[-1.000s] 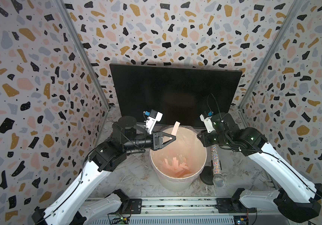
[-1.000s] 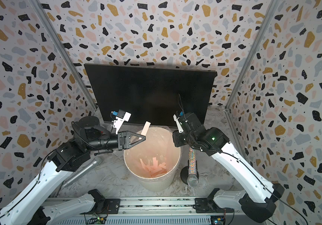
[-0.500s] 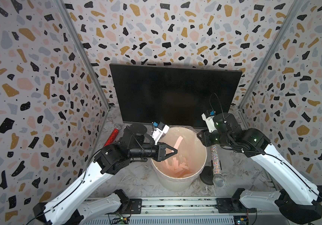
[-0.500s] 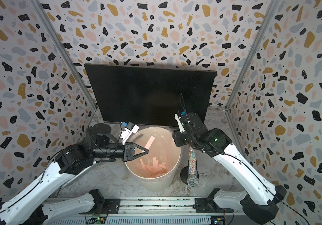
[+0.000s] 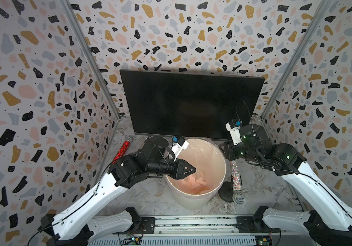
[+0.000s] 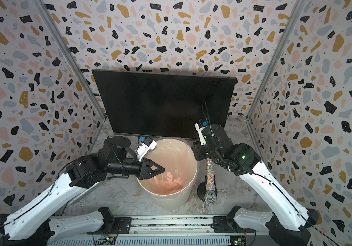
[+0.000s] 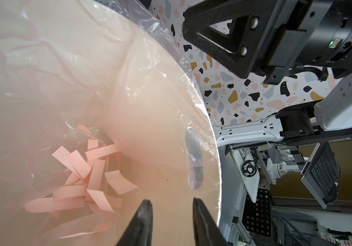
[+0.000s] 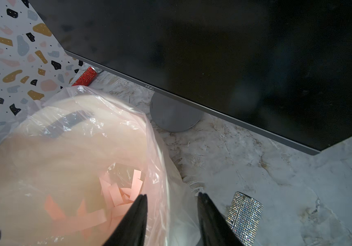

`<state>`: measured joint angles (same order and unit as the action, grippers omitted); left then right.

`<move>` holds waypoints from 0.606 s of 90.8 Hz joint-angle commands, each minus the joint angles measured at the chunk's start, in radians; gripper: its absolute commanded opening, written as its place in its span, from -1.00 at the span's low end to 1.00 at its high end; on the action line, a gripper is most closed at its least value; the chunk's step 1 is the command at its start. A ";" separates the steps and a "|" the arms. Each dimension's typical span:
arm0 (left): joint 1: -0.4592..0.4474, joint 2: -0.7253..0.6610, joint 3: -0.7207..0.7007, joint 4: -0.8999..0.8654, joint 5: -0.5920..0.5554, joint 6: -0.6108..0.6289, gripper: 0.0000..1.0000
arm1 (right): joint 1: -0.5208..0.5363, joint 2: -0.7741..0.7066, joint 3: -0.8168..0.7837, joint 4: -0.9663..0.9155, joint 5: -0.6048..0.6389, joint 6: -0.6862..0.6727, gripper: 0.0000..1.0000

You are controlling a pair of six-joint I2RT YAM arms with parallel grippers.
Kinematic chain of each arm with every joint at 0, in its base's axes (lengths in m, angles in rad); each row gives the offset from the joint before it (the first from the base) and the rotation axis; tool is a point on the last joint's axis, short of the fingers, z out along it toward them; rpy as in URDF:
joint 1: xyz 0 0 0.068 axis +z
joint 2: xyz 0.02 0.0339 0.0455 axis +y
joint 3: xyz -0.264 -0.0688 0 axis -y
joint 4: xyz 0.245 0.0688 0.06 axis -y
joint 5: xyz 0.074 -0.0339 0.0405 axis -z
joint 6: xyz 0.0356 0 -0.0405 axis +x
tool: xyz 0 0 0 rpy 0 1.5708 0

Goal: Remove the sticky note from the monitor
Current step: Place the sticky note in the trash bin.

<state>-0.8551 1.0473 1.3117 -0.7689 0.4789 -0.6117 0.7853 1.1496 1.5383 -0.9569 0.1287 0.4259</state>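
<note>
Fingers (image 7: pixel 143 217) of the left gripper (image 7: pixel 171 204) stand spread with nothing between them. They are poised above the white bucket (image 7: pixel 162 119). Its clear liner (image 7: pixel 141 70) holds a heap of pink paper strips (image 7: pixel 81 172) at the bottom.

Right wrist view: the right gripper (image 8: pixel 171 198) also has its fingers parted and empty, hovering at the bucket's edge. Beyond it is the monitor (image 8: pixel 234 53). The part of its black screen that shows is bare, and its round grey foot (image 8: pixel 175 115) rests on the marble tabletop (image 8: pixel 256 170).

In both top views the monitor stands upright at the back, at 12 o'clock, and no note shows anywhere on its screen. The bucket sits just in front of it, at the monitor's 6 o'clock. The left gripper reaches over the bucket's rim from 9 o'clock. The right gripper sits near the rim at about 2 o'clock. A glittery microphone (image 5: pixel 235 176) stands beside the bucket at 3 o'clock.

The sticky note appears to be off the monitor and is probably among the strips, though which strip cannot be told. The removal looks done, and only drawing the arms back seems left.
</note>
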 commanded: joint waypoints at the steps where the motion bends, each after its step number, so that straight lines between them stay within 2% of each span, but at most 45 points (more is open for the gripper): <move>1: -0.006 0.002 0.050 0.005 -0.017 0.019 -0.16 | -0.001 -0.030 0.018 0.004 0.028 -0.010 -0.09; 27: -0.007 -0.004 0.072 0.003 -0.036 0.028 0.10 | -0.002 -0.058 0.019 0.004 0.069 -0.036 0.02; 44: -0.007 -0.004 0.115 0.024 -0.076 0.063 0.45 | -0.002 -0.090 0.019 0.005 0.128 -0.066 0.22; 55: -0.003 0.018 0.211 -0.004 -0.130 0.130 0.81 | -0.002 -0.115 0.015 0.005 0.177 -0.101 0.43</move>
<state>-0.8551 1.0603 1.4258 -0.7925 0.4088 -0.5541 0.7853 1.0710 1.5383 -0.9565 0.2359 0.3695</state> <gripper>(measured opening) 0.860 0.677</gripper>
